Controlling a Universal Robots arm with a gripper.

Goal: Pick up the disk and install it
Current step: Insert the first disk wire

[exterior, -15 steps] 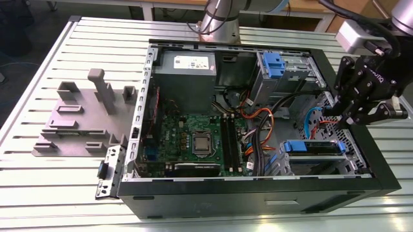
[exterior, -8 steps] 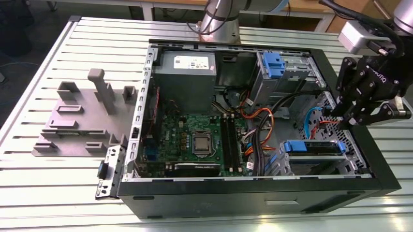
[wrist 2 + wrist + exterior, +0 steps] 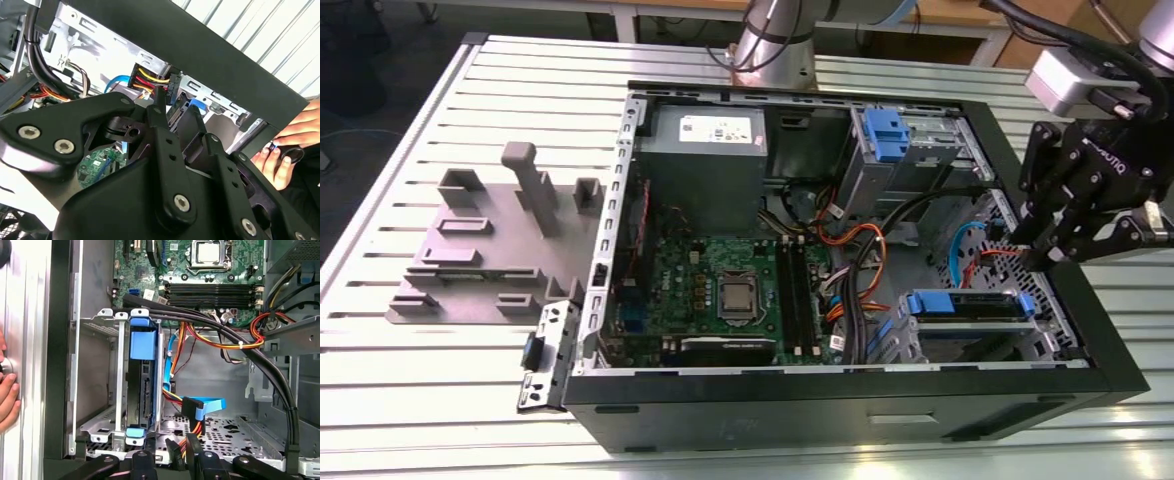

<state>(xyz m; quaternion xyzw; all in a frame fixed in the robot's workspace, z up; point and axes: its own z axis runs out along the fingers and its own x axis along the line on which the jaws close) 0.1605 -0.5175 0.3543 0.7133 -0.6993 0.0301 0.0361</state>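
- The disk (image 3: 145,390), a flat silver-metal hard drive framed by blue plastic carrier rails, stands on edge inside the silver metal drive cage (image 3: 119,390). In the exterior view the disk (image 3: 970,305) sits low toward the exterior view's right, inside the case.
- Judging by how deep it sits, with its blue tabs level with the cage mouth, it looks already slid home; the cage slots are what hold it upright.
- A blue flat data plug (image 3: 202,407) and a bundle of red, yellow and orange power leads (image 3: 220,342) hang just beside the disk's connector edge, apart from it, so it appears uncabled.
- The black robot hand (image 3: 1047,258) hovers above the case's rim on the exterior view's right. In the first wrist view the hand (image 3: 182,447) has its tips drawn almost together, a slim gap between them, gripping nothing and touching nothing.
- The open black computer case (image 3: 854,400) lies on its side on the slatted metal counter (image 3: 400,400), giving access from above.
- A person's fingers (image 3: 280,135) are beside the case, clear of its outer wall, on a small round black object.
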